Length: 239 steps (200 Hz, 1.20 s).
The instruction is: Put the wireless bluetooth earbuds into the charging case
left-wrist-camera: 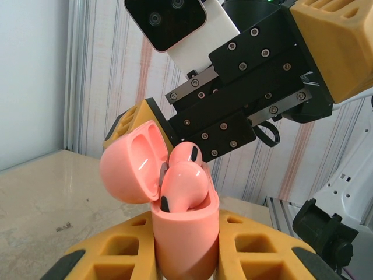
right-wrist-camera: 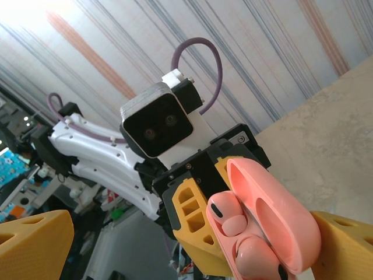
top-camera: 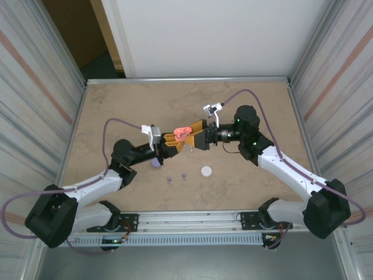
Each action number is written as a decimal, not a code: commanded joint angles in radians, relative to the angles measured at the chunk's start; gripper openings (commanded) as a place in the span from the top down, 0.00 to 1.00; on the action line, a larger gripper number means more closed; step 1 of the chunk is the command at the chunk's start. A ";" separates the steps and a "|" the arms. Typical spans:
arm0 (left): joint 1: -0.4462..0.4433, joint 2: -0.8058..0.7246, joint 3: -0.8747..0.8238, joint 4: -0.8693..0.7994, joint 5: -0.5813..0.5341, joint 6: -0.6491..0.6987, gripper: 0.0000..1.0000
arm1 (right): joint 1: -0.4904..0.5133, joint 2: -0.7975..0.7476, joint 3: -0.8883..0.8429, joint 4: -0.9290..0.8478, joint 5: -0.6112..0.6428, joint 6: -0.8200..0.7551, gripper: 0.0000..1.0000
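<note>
The bench (top-camera: 116, 111) carries the spare pieces, while the work itself goes on above its middle, lifted so both wrist cameras can look at it. The left arm (top-camera: 93, 184) reaches in from 7 o'clock and the right arm (top-camera: 291, 172) from 4 o'clock, so their ends meet nose to nose.

The left gripper (top-camera: 173, 143) has its jaws clamped on the lower body of the pink charging case (left-wrist-camera: 186, 242). It holds the case upright with the mouth at 12 o'clock, probably so buds can drop straight into the wells. The right gripper (top-camera: 197, 140) faces it from 3 o'clock, jaws spread wide with nothing between them. It seems placed to press the buds home or tip the lid shut.

On the bench, a white case (top-camera: 206, 171) lies at 5 o'clock of the held case. A purple case (top-camera: 155, 164) lies at 7 o'clock, partly under the left arm, and both look parked for later.

The lid (left-wrist-camera: 131, 166) is swung back toward 9 o'clock in the left wrist view, clear of the mouth.

The front pink earbud (left-wrist-camera: 185, 188) and rear pink earbud (left-wrist-camera: 186, 154) sit in the mouth, heads showing. The front one leans, and I cannot tell whether either is fully seated. One purple earbud (top-camera: 169, 178) and a second purple earbud (top-camera: 183, 176) lie loose near 6 o'clock, between the two spare cases.
</note>
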 commanded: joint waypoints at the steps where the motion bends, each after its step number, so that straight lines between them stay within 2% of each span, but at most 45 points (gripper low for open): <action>1: -0.008 0.011 0.029 -0.008 -0.021 0.013 1.00 | 0.013 -0.032 0.034 -0.013 -0.007 -0.035 0.01; 160: -0.009 0.033 0.031 -0.030 -0.033 0.025 1.00 | 0.018 -0.088 0.021 -0.084 0.037 -0.114 0.01; 203: -0.009 0.007 0.022 -0.056 -0.045 0.038 1.00 | -0.009 -0.125 0.011 -0.137 0.108 -0.148 0.01; 239: -0.009 -0.022 0.013 -0.101 -0.103 0.045 1.00 | -0.051 -0.193 -0.041 -0.167 0.204 -0.150 0.01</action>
